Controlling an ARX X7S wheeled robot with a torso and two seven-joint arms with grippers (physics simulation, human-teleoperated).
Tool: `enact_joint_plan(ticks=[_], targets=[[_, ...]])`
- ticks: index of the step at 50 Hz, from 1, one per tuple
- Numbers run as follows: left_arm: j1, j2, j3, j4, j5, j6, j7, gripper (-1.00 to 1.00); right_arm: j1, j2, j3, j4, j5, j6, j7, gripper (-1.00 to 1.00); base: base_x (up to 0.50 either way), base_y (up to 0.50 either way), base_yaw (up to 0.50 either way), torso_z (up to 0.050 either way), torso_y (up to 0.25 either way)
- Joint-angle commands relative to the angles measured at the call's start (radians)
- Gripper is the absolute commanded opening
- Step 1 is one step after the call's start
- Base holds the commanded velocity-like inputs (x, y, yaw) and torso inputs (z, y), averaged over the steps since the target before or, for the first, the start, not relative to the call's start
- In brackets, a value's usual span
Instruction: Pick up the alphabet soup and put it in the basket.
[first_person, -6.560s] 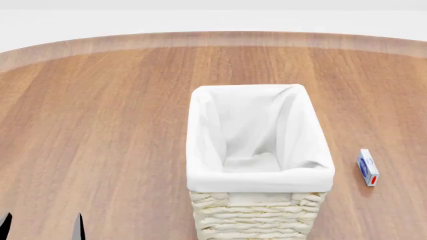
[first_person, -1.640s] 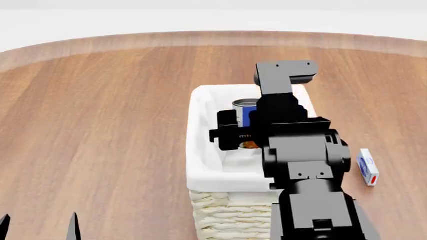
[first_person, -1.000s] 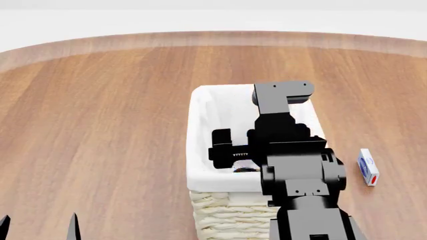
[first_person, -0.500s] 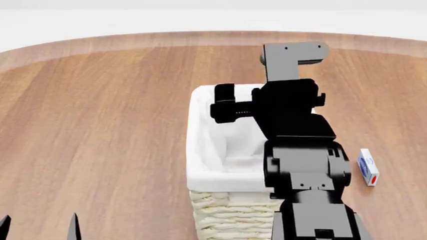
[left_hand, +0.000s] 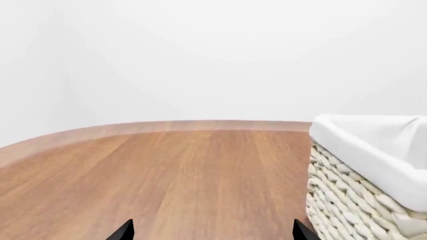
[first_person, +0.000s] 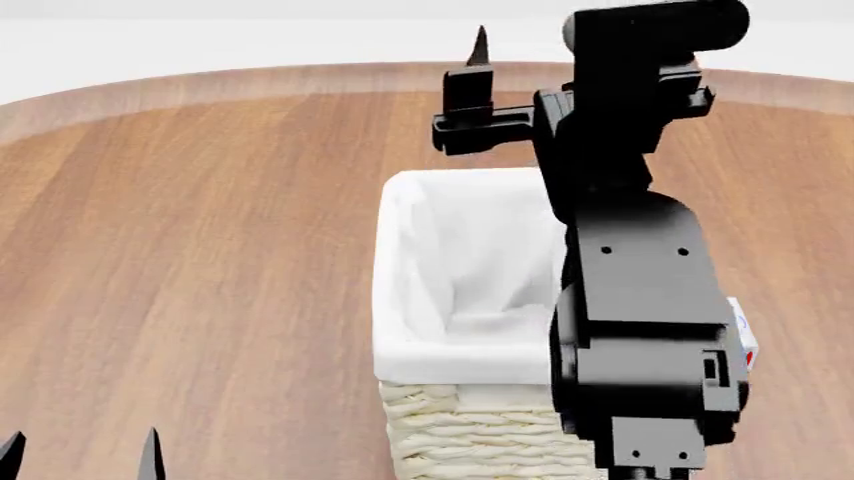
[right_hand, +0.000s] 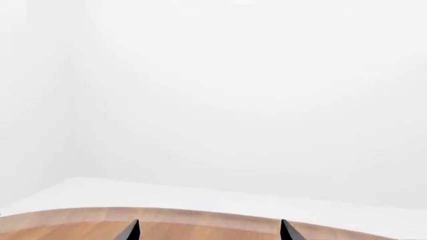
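Observation:
The basket, cream wicker with a white liner, stands mid-table; its corner also shows in the left wrist view. The alphabet soup is hidden: only white liner shows inside the basket, and my right arm covers its right half. My right gripper is raised above the basket's far rim, fingers pointing up and away, open and empty; in its wrist view the tips stand wide apart against the far table edge and white wall. My left gripper is open and empty at the near left, low over the wood.
A small white-and-blue box lies on the table to the right of the basket, mostly behind my right arm. The round wooden table's far edge curves across the back.
My right arm has risen from inside the basket to above its far rim, empty; the can it held 1.6 s ago is no longer in it. The left arm has stayed put.

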Motion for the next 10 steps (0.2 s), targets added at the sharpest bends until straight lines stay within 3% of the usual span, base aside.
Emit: enact_joint_plan(ticks=[1,10], targets=[[0.004,-0.004,0.003,0.011,0.001,-0.001,-0.005,1.0,-0.266,0.037,0.006,-0.594,0.044,0.175,0.02,1.0,0.0,0.0,0.0,0.0,0.0],[0.008,-0.007,0.004,0.019,0.0,0.0,-0.009,1.0,-0.458,0.044,0.038,-0.897,0.101,0.237,0.046,1.0,0.0,0.0,0.0,0.0,0.0]])
